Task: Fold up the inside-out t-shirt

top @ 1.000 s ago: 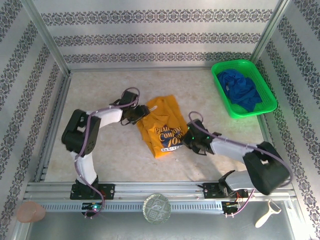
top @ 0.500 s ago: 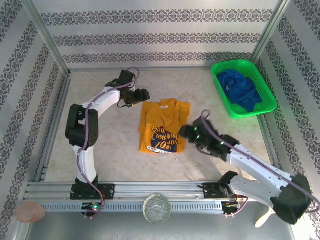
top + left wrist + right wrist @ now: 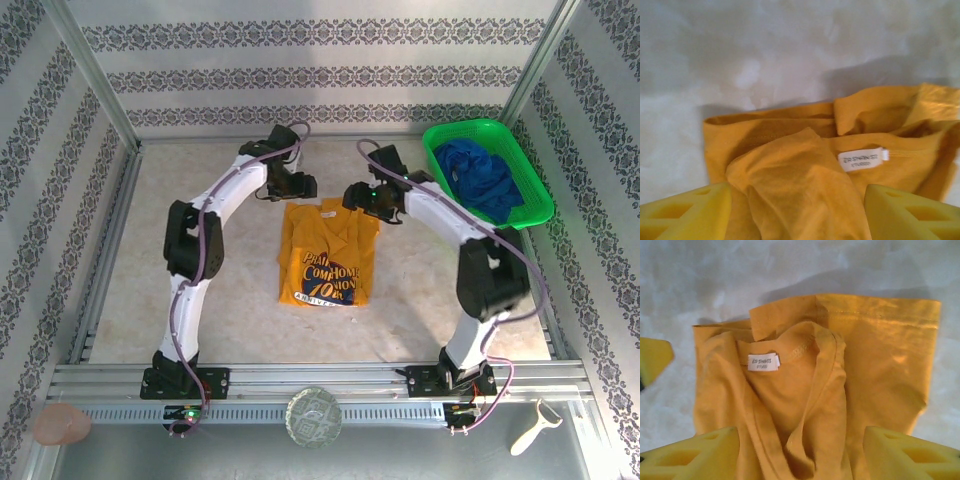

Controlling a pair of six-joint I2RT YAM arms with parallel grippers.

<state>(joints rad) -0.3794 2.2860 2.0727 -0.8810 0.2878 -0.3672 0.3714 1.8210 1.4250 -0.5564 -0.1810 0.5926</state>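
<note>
Gripper fingers on both your arms stand spread, holding nothing: the left gripper (image 3: 300, 187) and right gripper (image 3: 354, 196) hover over the collar end. Your mustard orange-yellow soft cloth t-shirt (image 3: 328, 255) lies mid-surface (image 3: 200, 260), hem toward you, small white neck label (image 3: 763, 361) at its far end. It looks light and limp and will likely slump, so pinch all layers at the far corners, not the loose neckline.

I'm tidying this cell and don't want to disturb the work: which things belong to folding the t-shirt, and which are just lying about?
Belongs to the job:
- mustard t-shirt

Just lying about:
- green basket
- dark blue garment in it
- peeler
- round glass disc
- pinkish object
</note>
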